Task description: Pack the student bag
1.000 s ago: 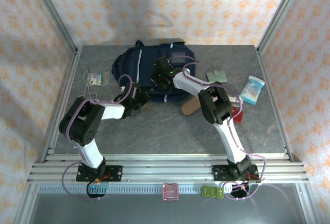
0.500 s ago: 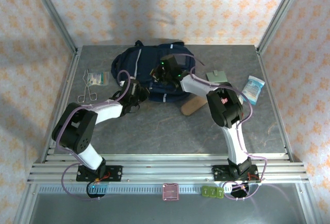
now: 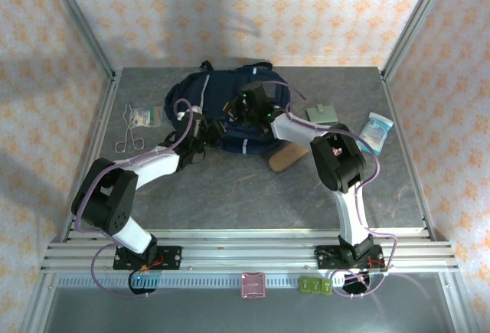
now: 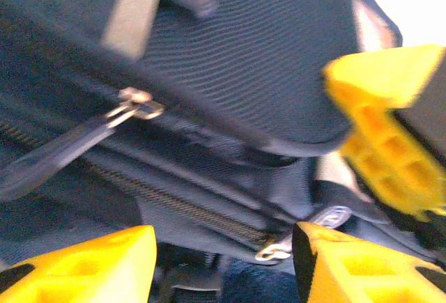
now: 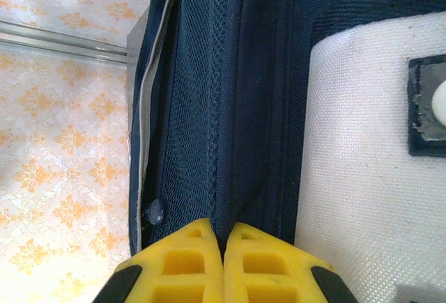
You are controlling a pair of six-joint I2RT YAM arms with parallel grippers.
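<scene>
The student bag, navy with light stripes, lies at the back middle of the table. My right gripper sits on top of it, shut on a ridge of its navy fabric between the mesh and a white patch. My left gripper is at the bag's near left edge. Its yellow fingers stand apart, open, around the zipper track. A metal zipper pull lies just beside the right finger, not pinched. Another pull with a dark tab hangs higher up.
A brown oval case lies just right of the bag's near edge. A green item and a blue-white packet sit at the right. Metal forceps and a small packet lie at the left.
My left gripper has reached further in to the bag's edge and its jaws have opened. The right gripper has shifted slightly on the bag top and stays shut.
</scene>
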